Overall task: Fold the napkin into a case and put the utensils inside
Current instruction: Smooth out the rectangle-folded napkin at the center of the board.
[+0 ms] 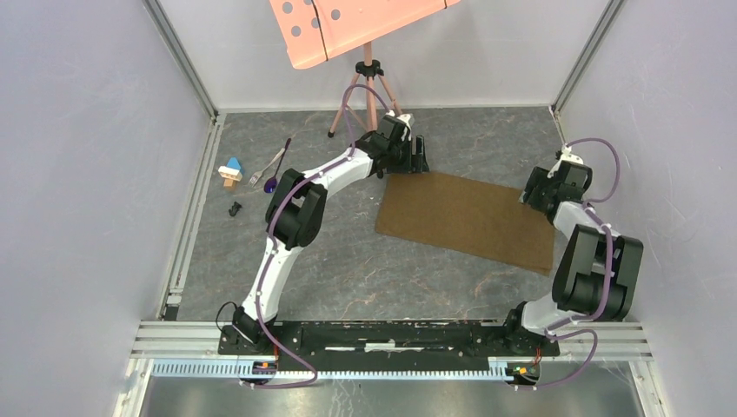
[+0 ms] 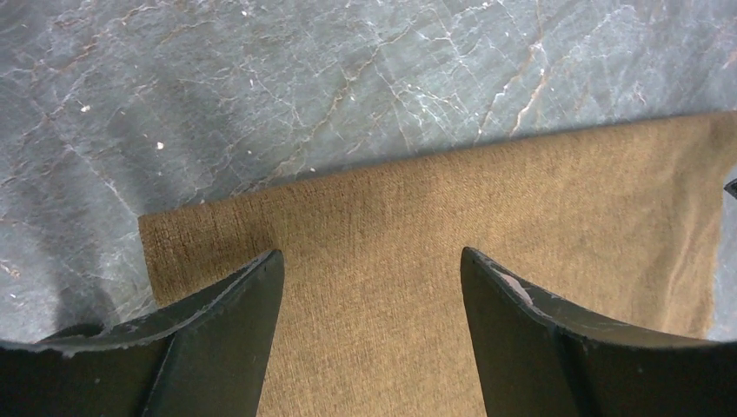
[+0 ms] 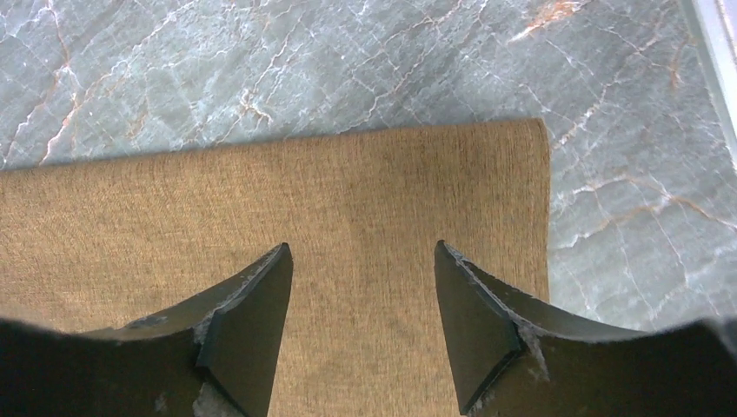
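The olive-brown napkin (image 1: 469, 221) lies flat on the marble table as a long rectangle, slanting from mid-table to the right. My left gripper (image 1: 418, 162) hovers open over its far left corner; in the left wrist view the fingers (image 2: 371, 256) straddle bare cloth (image 2: 391, 204) and hold nothing. My right gripper (image 1: 532, 193) stands open over the far right end, its fingers (image 3: 361, 248) spread above the cloth (image 3: 348, 187) near its right edge. The utensils lie apart at the far left: a silver fork (image 1: 263, 171) and a purple-bowled spoon (image 1: 271, 183), side by side.
A small blue, white and tan toy block (image 1: 230, 170) and a tiny black piece (image 1: 235, 208) sit left of the utensils, near the aluminium rail (image 1: 196, 208). A pink tripod stand (image 1: 369, 91) with a pink perforated board (image 1: 348, 26) stands at the back.
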